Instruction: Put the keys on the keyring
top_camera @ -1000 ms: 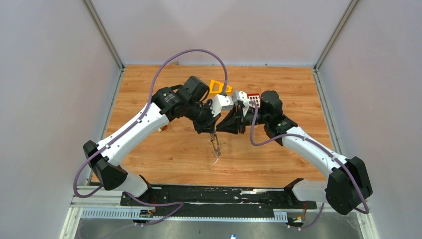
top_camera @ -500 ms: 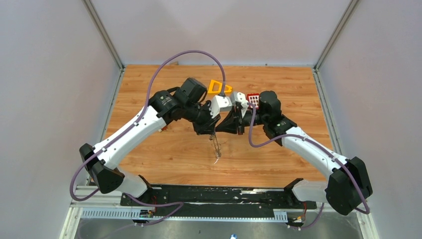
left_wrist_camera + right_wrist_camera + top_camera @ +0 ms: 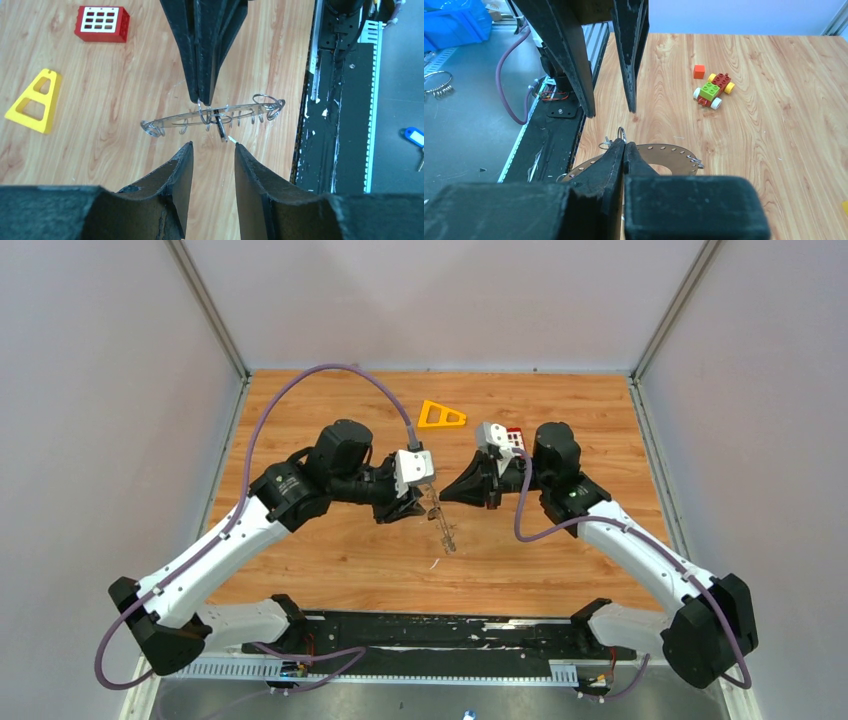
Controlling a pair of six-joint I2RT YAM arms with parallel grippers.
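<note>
Bright, even overhead light; shadows on the wooden surface [image 3: 330, 560] are faint; the keyring [image 3: 175, 121] glints; focus is sharp.

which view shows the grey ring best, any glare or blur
Left wrist: thin flat grey ring sharp but near edge-on, pale glints along it. Right wrist: its face shows, partly hidden behind the dark right gripper. Top external: even light, no blur, ring a faint sliver.
</note>
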